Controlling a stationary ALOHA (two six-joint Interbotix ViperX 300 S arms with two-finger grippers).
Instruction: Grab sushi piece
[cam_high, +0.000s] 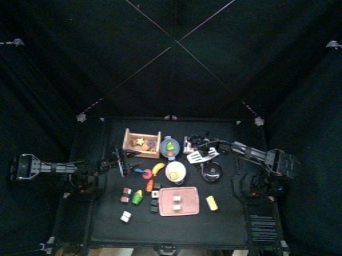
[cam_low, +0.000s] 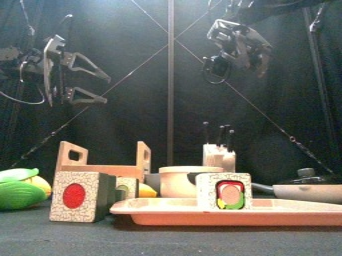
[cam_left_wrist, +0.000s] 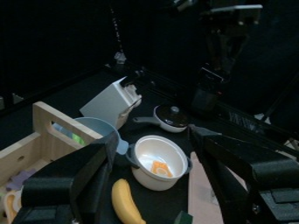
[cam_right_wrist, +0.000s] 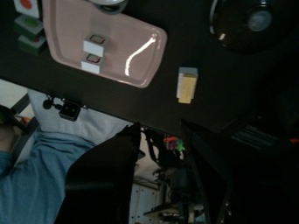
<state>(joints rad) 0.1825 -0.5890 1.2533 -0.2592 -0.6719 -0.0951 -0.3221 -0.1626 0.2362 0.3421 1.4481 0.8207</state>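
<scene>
A sushi piece with a green and orange centre stands on the pink tray at the table's front. The right wrist view looks straight down on that sushi piece and the tray. A second sushi piece with a red centre stands on the table left of the tray. My right gripper hangs open high above the table, its jaws spread with nothing between them. My left gripper rests raised at the left, open and empty.
A wooden box, a white bowl, a banana, a white knife block and a black pan stand behind the tray. A yellow block lies beside the tray. A person's blue sleeve shows beyond the table edge.
</scene>
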